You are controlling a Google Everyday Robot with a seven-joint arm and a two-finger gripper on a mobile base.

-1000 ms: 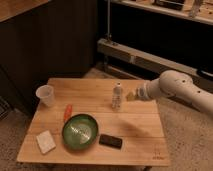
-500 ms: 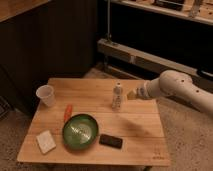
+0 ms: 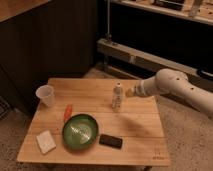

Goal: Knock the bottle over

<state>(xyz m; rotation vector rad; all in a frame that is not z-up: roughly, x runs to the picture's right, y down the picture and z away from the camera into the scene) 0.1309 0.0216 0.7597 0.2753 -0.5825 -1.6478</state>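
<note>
Tabletop (image 3: 140, 127), left to right: translucent white cup (image 3: 45, 95) upright near the left edge; flat white pad (image 3: 46, 141) at the front left corner; orange item (image 3: 67, 112) lying just beside the green bowl (image 3: 80, 131); black flat object (image 3: 110, 141) right of the bowl. The bottle (image 3: 117, 97) stands upright mid-table, apart from all of these. The tool (image 3: 130, 92) is closed on a small yellowish item, just right of the bottle's upper part. Nothing stands between them.
</note>
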